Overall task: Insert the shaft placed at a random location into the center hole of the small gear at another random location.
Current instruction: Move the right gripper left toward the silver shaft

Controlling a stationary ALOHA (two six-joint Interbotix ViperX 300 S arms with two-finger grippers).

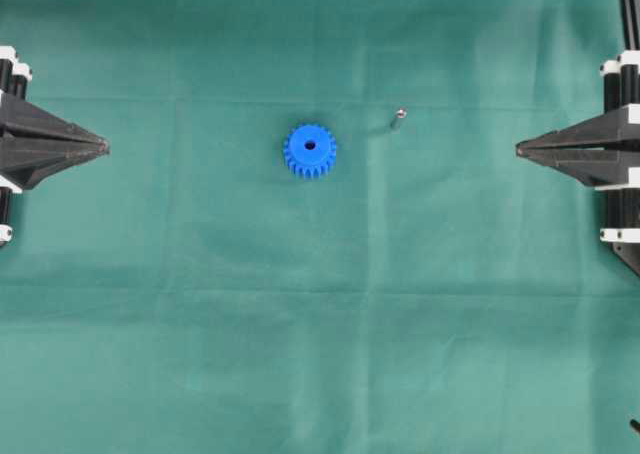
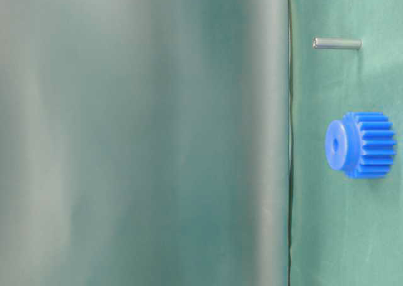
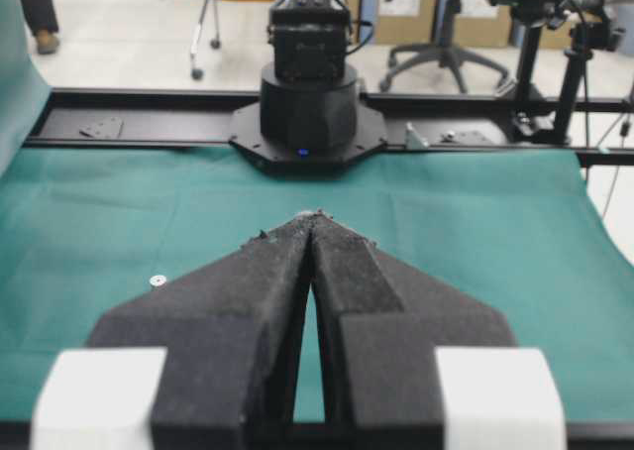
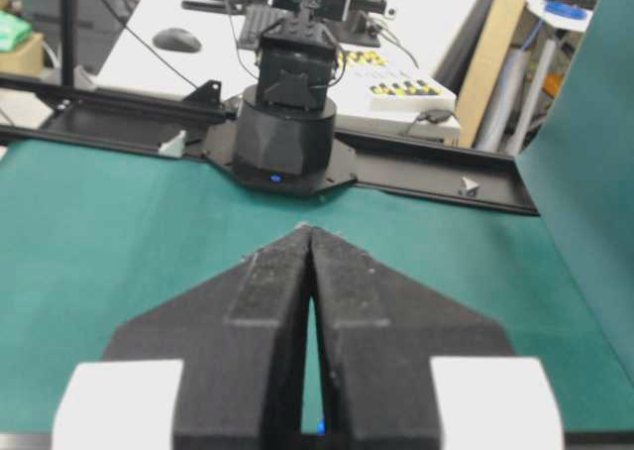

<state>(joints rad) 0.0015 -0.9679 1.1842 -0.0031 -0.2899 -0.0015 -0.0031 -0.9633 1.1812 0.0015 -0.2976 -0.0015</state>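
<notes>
The small blue gear (image 1: 309, 151) lies flat on the green cloth near the middle, hub up, with its dark centre hole (image 1: 309, 146) empty. The shaft (image 1: 396, 119) stands upright on the cloth to the gear's right and a little farther back, apart from it. The table-level view shows the gear (image 2: 362, 145), its hole (image 2: 335, 145) and the shaft (image 2: 337, 43). My left gripper (image 1: 105, 148) is shut and empty at the far left. My right gripper (image 1: 518, 150) is shut and empty at the far right. The left wrist view shows the shaft's shiny end (image 3: 157, 280) left of my shut fingers (image 3: 267, 272).
The green cloth (image 1: 320, 354) covers the whole table. The opposite arm bases stand at the table's far ends (image 3: 307, 113) (image 4: 287, 133). A green backdrop (image 2: 145, 135) fills the left of the table-level view. A sliver of blue (image 4: 320, 427) shows between my right fingers.
</notes>
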